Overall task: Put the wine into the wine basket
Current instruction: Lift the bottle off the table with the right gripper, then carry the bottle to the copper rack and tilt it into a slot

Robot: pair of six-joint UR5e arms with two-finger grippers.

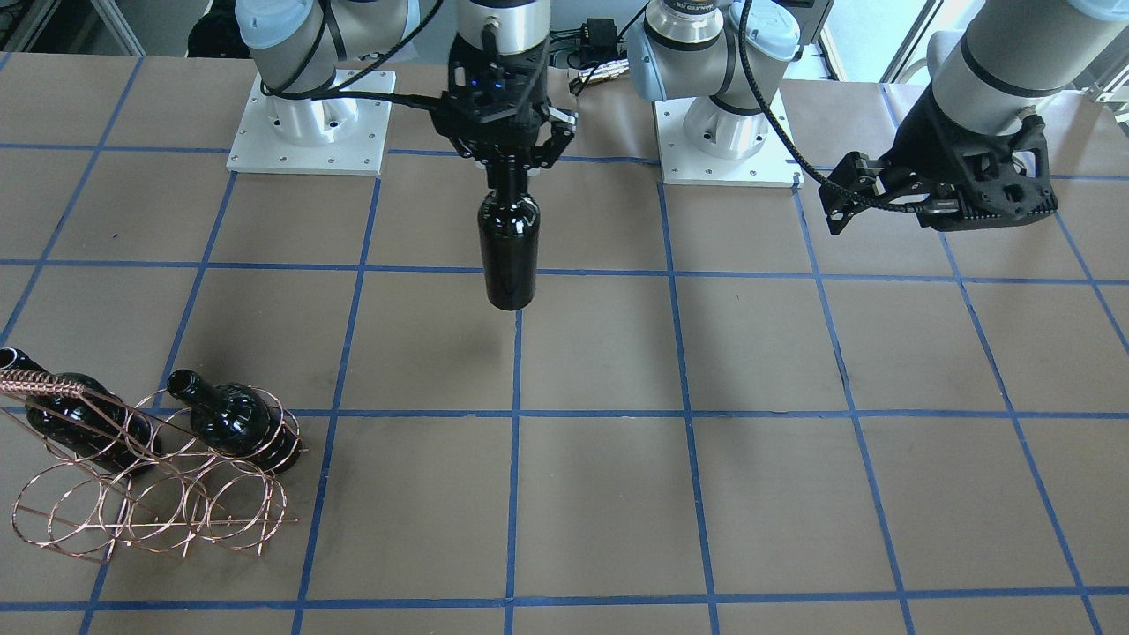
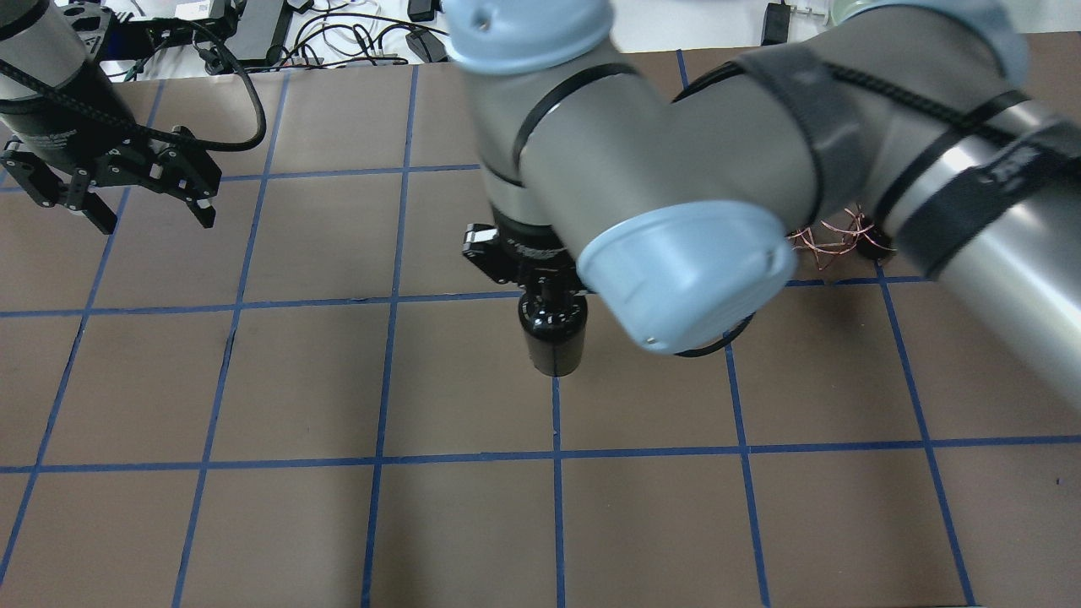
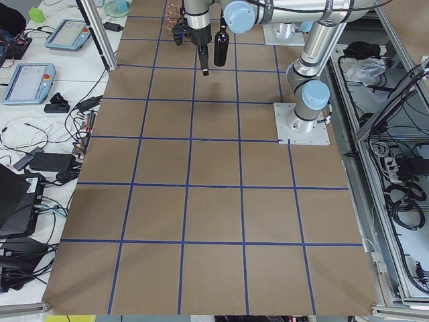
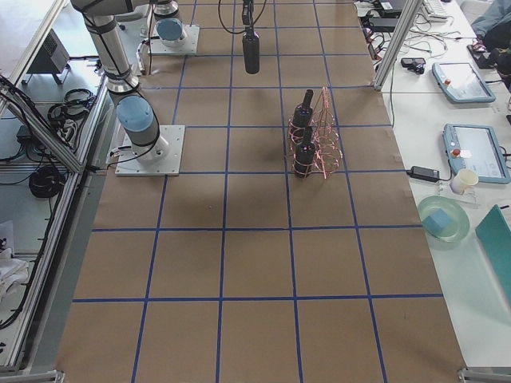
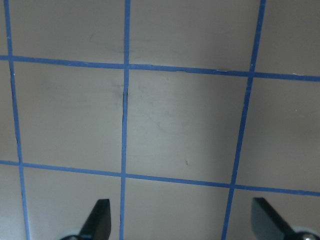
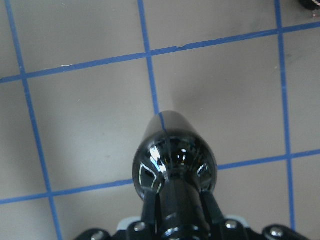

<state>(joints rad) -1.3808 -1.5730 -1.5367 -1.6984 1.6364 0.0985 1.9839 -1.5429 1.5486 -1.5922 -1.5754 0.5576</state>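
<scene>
A glossy black wine bottle [image 1: 509,247] hangs upright above the middle of the table, clear of the surface. My right gripper [image 1: 507,163] is shut on its neck, and the right wrist view looks down over the bottle's shoulder [image 6: 172,165]. The copper wire wine basket [image 1: 150,494] stands towards the robot's right, far from the held bottle. Two more dark bottles [image 1: 225,419] [image 1: 62,414] lie in its hoops. In the overhead view only a corner of the basket [image 2: 832,241] shows behind my right arm. My left gripper [image 2: 158,224] hovers open and empty over bare table on the far left.
The brown table is marked with a blue tape grid. Two white arm base plates [image 1: 309,123] [image 1: 723,132] sit at the robot's edge. Side benches beyond the table hold tablets [image 4: 459,80], cables and a cup. An aluminium post [image 4: 391,44] stands near the basket's side.
</scene>
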